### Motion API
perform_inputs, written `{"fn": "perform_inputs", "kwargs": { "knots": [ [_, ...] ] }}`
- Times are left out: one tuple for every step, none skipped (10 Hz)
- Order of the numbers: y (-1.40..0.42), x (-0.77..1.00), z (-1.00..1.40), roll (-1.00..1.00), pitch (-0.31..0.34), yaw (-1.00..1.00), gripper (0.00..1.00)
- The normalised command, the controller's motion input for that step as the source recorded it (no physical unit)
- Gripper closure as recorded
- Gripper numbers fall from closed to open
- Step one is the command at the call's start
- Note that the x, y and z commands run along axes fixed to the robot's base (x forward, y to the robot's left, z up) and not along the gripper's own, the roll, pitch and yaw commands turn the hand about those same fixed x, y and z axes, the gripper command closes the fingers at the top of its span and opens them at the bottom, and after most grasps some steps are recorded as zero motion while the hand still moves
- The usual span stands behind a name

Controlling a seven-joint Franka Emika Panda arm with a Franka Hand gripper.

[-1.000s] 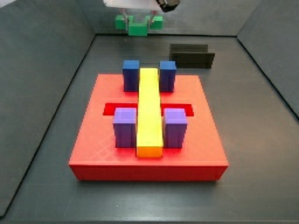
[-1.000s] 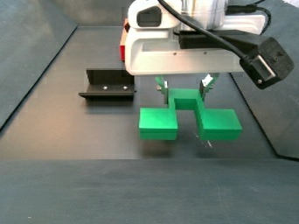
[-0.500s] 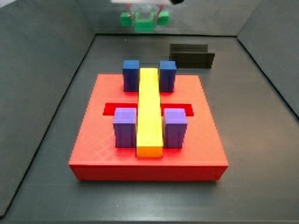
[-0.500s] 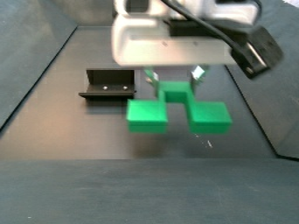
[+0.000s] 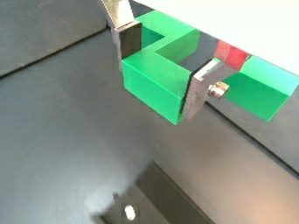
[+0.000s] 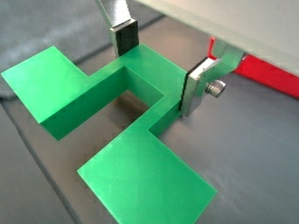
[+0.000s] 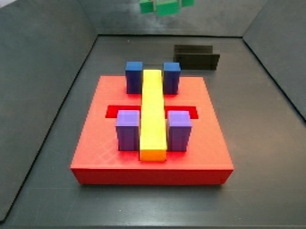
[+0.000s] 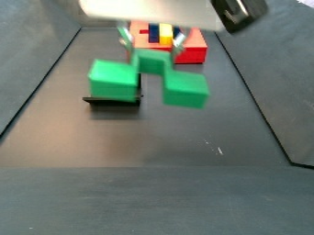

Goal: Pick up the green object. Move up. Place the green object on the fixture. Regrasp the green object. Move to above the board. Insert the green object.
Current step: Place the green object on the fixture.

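The gripper [image 5: 163,63] is shut on the flat middle bar of the green object [image 5: 158,83], one silver finger on each side, also seen in a wrist view [image 6: 162,61]. The green object [image 8: 147,78] hangs in the air, tilted, its arms [image 6: 140,171] spread out. It hovers near and partly hides the dark fixture [image 8: 113,99], which also shows in a side view [image 7: 198,56] and below the gripper in a wrist view [image 5: 152,197]. The red board [image 7: 149,134] carries a yellow bar, two blue and two purple blocks. The green object sits at the frame's top edge in a side view [image 7: 162,6].
Dark grey bin floor [image 8: 147,184] with sloped walls on both sides [image 7: 48,107]. The board lies behind the gripper in a side view [image 8: 186,48] and shows as a red edge in a wrist view [image 6: 263,72].
The gripper has risen with the green object and carried it off the floor sideways, towards the fixture. The object now looks tilted.
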Motion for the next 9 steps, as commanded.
{"fn": "perform_inputs", "kwargs": {
  "knots": [
    [-0.09, 0.58, 0.43, -0.34, -0.249, 0.0, 1.0],
    [0.0, 0.45, 0.31, -0.61, -0.123, 0.07, 1.0],
    [-0.08, 0.23, -0.03, -0.69, 0.323, 0.0, 1.0],
    [-0.21, 0.31, 0.05, -1.0, 0.523, -0.1, 1.0],
    [-0.17, 0.27, 0.13, -1.0, 0.537, -0.08, 1.0],
    [-0.2, 0.24, 0.15, -1.0, 0.654, -0.08, 1.0],
    [-0.26, 0.28, 0.08, -0.98, 0.711, -0.05, 1.0],
    [-0.22, 0.4, 0.0, -0.53, 0.654, 0.0, 1.0],
    [-0.22, 0.48, 0.0, -0.33, 0.551, 0.0, 1.0]
  ]
}}
